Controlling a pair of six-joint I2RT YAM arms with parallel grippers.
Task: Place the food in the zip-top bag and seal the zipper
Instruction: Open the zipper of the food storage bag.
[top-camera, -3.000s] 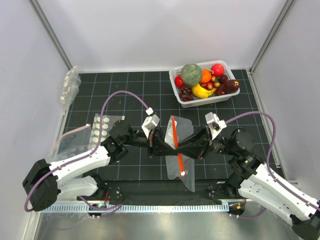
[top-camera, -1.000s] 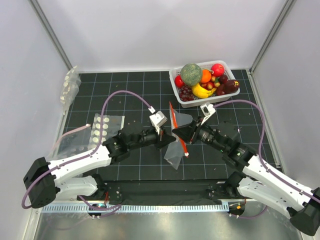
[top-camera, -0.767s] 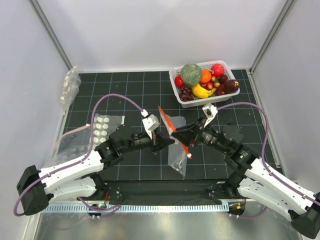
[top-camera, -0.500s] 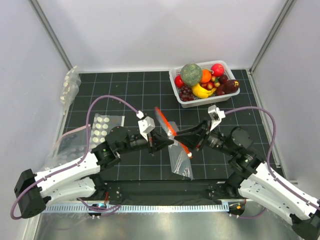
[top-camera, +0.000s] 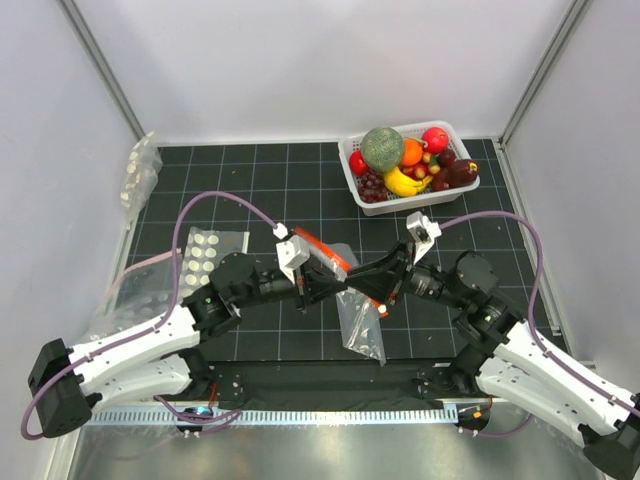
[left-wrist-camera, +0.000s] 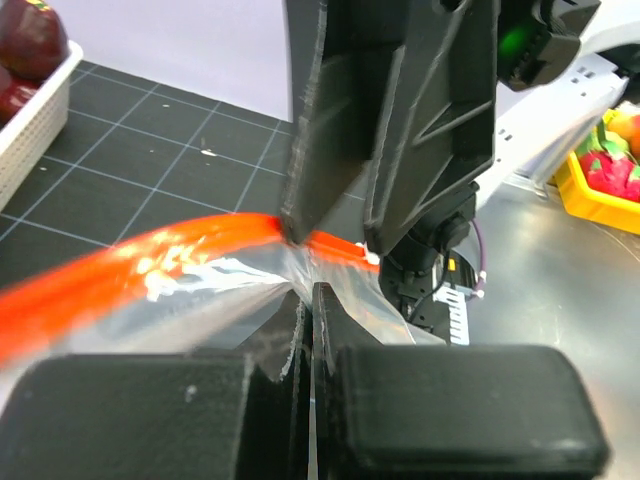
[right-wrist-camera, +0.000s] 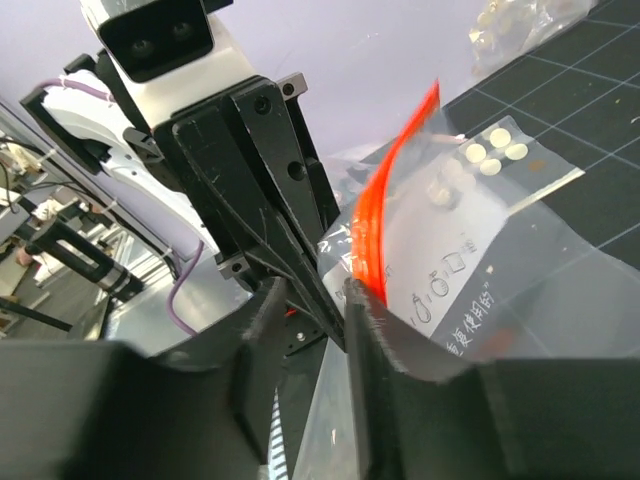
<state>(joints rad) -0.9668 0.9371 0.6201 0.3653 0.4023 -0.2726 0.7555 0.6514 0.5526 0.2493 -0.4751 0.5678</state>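
Over the last second the zipper (top-camera: 322, 250) swings from near upright to a slant running up toward the left of centre, and the zip-top bag (top-camera: 362, 325) sags beneath it over the tabletop (top-camera: 250, 180). The left claw (left-wrist-camera: 306, 320) is clamped on the clear film. The right claw (right-wrist-camera: 318, 300) has its jaws narrowly apart at the strip; whether they pinch it cannot be told. The food (top-camera: 412, 152) sits in the basket (top-camera: 357, 190) at upper right, so loading probably has yet to begin.

Clear zip-top bag (top-camera: 362, 328) hanging mid-table, red-orange zipper (top-camera: 322, 250) slanting, food (top-camera: 411, 151) in white basket (top-camera: 415, 201)
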